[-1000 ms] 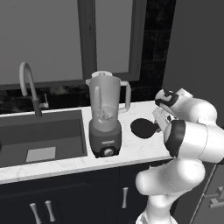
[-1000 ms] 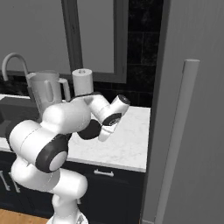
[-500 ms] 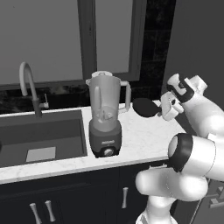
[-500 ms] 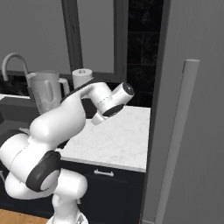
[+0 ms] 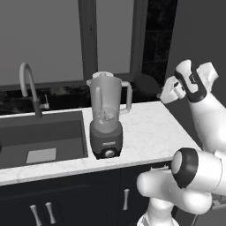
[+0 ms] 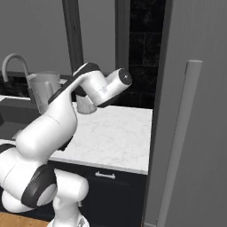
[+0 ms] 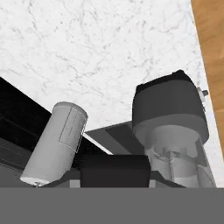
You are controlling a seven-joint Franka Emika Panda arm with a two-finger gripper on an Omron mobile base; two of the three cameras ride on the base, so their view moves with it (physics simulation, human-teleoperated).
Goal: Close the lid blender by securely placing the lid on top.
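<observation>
Left base view shows the gripper (image 5: 164,92) lifted from counter height a second ago to jar-top level, right of the blender (image 5: 107,114), jaws closed on the lid (image 5: 146,83) and carrying it as a dark disc clear of the counter (image 5: 150,128). Means pickup done; carry toward the open mouth under way, seating not yet done. Looks tall and clear with a side handle on a dark grey base with front knob, standing just right of the sink (image 5: 42,141).

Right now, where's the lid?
In the left base view the lid is up in the air in the gripper, right of the blender at about jar-mouth height, above the marble counter.
</observation>
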